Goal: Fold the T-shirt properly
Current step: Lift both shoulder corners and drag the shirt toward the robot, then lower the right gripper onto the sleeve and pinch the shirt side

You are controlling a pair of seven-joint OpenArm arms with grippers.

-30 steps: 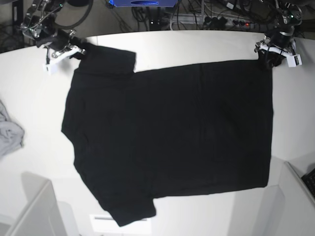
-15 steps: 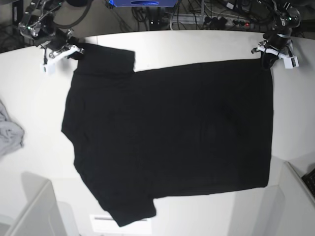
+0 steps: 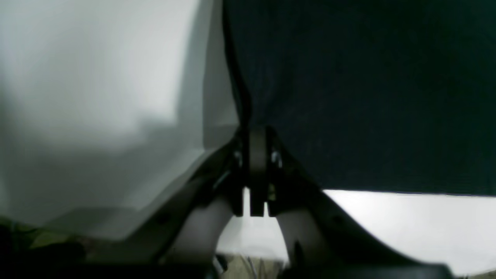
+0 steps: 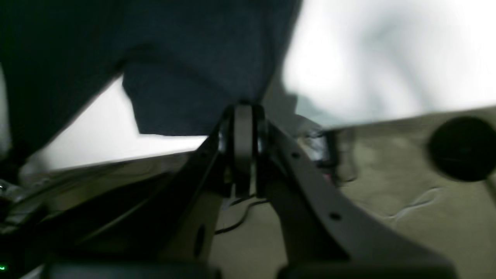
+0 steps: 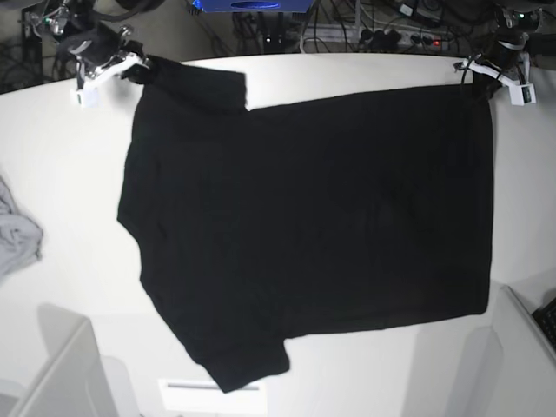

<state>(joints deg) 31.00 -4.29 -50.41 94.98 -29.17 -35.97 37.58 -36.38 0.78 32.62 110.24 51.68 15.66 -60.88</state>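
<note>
The black T-shirt (image 5: 304, 208) lies spread on the white table (image 5: 61, 156), plain side up, with its far edge raised. My left gripper (image 5: 476, 73) at the back right is shut on the shirt's far hem corner; up close the left gripper (image 3: 254, 133) pinches the dark T-shirt (image 3: 368, 97) cloth between its fingers. My right gripper (image 5: 139, 68) at the back left is shut on the far sleeve's edge. In the right wrist view the right gripper (image 4: 243, 112) clamps the T-shirt (image 4: 201, 77) sleeve.
A small light grey cloth (image 5: 17, 234) lies at the table's left edge. White bins stand at the front left (image 5: 61, 373) and front right (image 5: 521, 347). Cables and a power strip (image 5: 382, 35) run behind the table. A paper label (image 5: 208, 393) lies at the front.
My left gripper has shut on the hem corner. Both grippers have risen and moved back, taking the shirt's far edge with them and dragging the near edge slightly away.
</note>
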